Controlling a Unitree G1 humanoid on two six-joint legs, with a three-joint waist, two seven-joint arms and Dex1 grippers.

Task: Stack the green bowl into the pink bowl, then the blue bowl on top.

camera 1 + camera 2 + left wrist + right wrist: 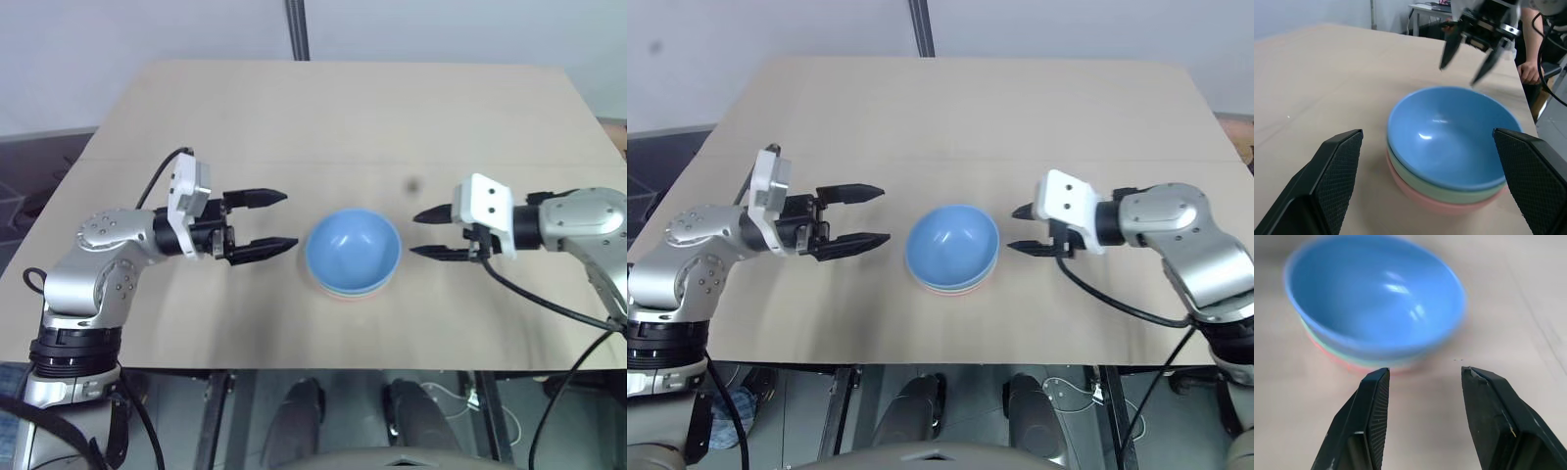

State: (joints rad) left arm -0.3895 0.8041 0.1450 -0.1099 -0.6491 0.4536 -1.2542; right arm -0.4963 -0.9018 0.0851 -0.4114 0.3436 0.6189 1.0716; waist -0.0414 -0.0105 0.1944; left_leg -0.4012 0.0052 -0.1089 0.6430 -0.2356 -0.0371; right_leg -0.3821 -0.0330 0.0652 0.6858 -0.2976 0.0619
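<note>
On the pale wooden table (294, 108), the small, smooth sky-blue bowl (353, 247) sat nested on top of the pale mint-green bowl (1415, 172), which in turn sat inside the salmon-pink bowl (1422, 198), forming one stack near the table's middle. The left gripper (265, 221) hung just beside the stack on one side with its black fingers spread wide and empty. The right gripper (423, 235) sat on the opposite side, apparently clear of the rim, its fingers parted with nothing between them.

The blue bowl (1449, 142) looks like smooth, glossy plastic; the bench (294, 117) is pale, matt wood; finger pads (1337, 171) are textured.
</note>
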